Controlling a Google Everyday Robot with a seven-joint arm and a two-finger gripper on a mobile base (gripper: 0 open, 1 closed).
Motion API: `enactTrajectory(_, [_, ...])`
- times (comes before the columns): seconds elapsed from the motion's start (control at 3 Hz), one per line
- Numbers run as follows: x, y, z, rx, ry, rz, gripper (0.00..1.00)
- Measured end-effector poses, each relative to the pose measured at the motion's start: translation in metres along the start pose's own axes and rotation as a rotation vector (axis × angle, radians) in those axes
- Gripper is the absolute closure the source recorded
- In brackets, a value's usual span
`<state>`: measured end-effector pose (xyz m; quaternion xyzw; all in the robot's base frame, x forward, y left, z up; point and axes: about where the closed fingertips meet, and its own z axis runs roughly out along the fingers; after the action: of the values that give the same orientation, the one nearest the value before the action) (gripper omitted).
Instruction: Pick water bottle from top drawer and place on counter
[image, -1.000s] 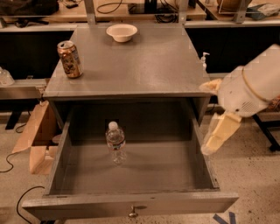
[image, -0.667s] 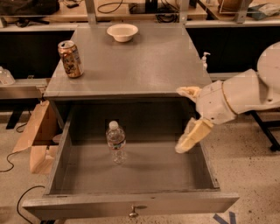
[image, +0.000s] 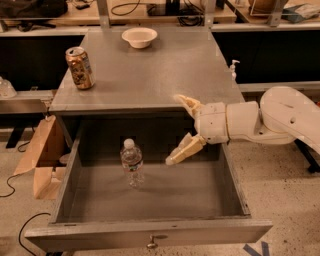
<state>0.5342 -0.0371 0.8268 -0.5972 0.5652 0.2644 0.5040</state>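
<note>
The tool (image: 181, 127) reaches in from the right on a white arm (image: 260, 120) and hangs over the right rear part of the open drawer (image: 150, 231). Its two fingers (image: 189, 104) are spread wide apart and grip nothing. The upper finger lies in line with the front edge of the worktop (image: 150, 75), and the lower one points down and left into the drawer opening.

To the left of the lower finger, near it but not touching, the bottle (image: 132, 162) stands upright on the drawer floor. It is clear with a white cap, and it sits left of the drawer's middle and toward the back. The drawer is pulled far out, and a small metal handle (image: 153, 242) shows at the middle of its front panel.

On the worktop above, a gold-brown can (image: 80, 67) stands near the front left corner, and a pale bowl (image: 139, 37) sits at the back, near the middle. A small white pump bottle (image: 232, 68) shows just past the worktop's right edge. A cardboard box (image: 42, 160) lies on the floor left of the drawer.
</note>
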Motion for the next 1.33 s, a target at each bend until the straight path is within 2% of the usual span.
enactTrajectory(0.33, [0.000,0.000,0.000,0.000,0.000,0.000,0.00])
enactTrajectory(0.67, [0.016,0.011,0.032,-0.028,-0.020,0.080,0.00])
enactTrajectory(1.0, [0.037,0.020,0.079,-0.064,-0.087,0.137,0.00])
enactTrajectory(1.33, [0.058,0.030,0.107,-0.096,-0.129,0.188,0.00])
